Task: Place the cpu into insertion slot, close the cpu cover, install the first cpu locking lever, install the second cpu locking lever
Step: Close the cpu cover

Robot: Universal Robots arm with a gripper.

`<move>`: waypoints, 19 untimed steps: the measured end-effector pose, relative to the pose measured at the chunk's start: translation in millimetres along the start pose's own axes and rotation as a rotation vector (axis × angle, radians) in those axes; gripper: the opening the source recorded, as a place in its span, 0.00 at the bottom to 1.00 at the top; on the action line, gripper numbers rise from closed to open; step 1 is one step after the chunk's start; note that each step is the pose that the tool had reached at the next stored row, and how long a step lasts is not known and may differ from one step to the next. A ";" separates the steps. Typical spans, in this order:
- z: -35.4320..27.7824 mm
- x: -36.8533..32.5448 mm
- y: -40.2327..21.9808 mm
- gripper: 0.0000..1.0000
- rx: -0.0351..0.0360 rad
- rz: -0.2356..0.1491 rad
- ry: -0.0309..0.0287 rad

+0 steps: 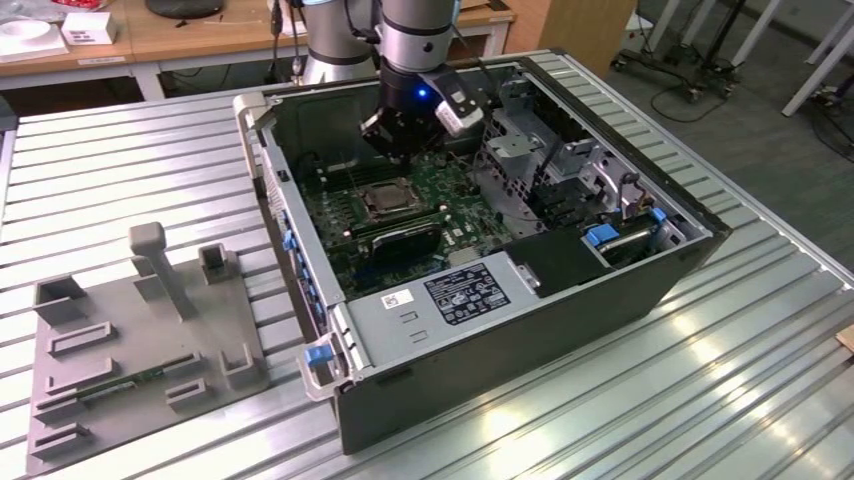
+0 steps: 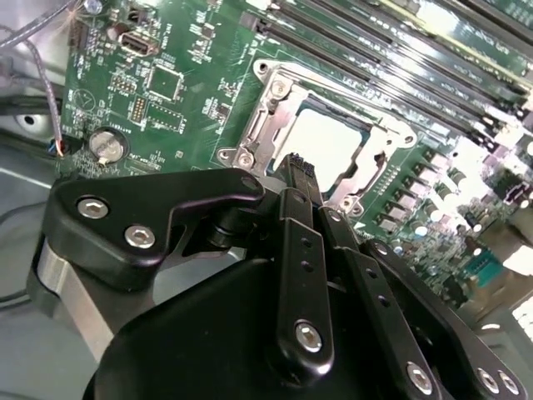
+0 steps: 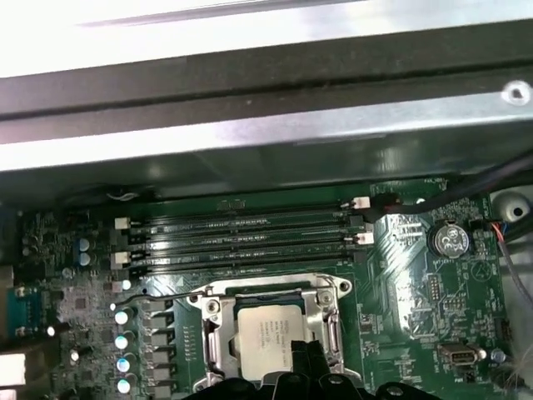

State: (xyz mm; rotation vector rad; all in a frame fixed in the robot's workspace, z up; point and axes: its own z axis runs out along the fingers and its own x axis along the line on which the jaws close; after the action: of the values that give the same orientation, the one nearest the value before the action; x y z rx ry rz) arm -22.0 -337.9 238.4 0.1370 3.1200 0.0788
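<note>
- Ribbed metal table [image 1: 747, 330] – an open PC case [image 1: 534, 340] lies across its middle, and a grey fixture plate [image 1: 120, 370] sits near the table's edge at the exterior view's left. Wooden desks stand behind.
- The motherboard [image 1: 447, 195] lies flat on the case floor. A grey metal box [image 1: 447, 295] with a white label fills the case end nearest the camera.
- The cpu [image 3: 265, 333] is seated in its socket near the middle of the motherboard, pale face up; it also shows in the second wrist view [image 2: 329, 142] and the exterior view [image 1: 390, 200].
- The cpu cover [image 3: 218, 333] lies flat around the cpu as a frame, with the chip showing through its open middle [image 2: 275, 117].
- A thin wire lever [image 3: 166, 296] sticks out from the cover's corner on the memory slots' [image 3: 241, 237] side – can't tell if it is latched.
- The gripper [image 1: 398, 150] hangs inside the case, directly over the socket.
- Its fingertips [image 3: 304, 354] are pressed together with nothing between them, at the cover's edge farthest from the memory slots [image 2: 293, 165]. Contact with the frame is unclear.
- A coin cell [image 3: 450, 240] sits on the board, well apart from the socket.
</note>
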 end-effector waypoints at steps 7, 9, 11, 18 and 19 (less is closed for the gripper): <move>1.4 0.0 0.0 0.11 -0.0033 -0.104 -0.0135; 1.6 0.0 -0.1 0.11 -0.0043 -0.136 -0.0175; 1.9 0.0 -0.1 0.11 -0.0051 -0.165 -0.0196; 2.2 0.1 -0.1 0.11 -0.0060 -0.195 -0.0197; 2.3 0.1 -0.1 0.11 -0.0060 -0.196 -0.0197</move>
State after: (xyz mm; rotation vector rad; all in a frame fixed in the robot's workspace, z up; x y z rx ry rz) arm -22.1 -337.9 236.2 -0.1662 3.0937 0.0831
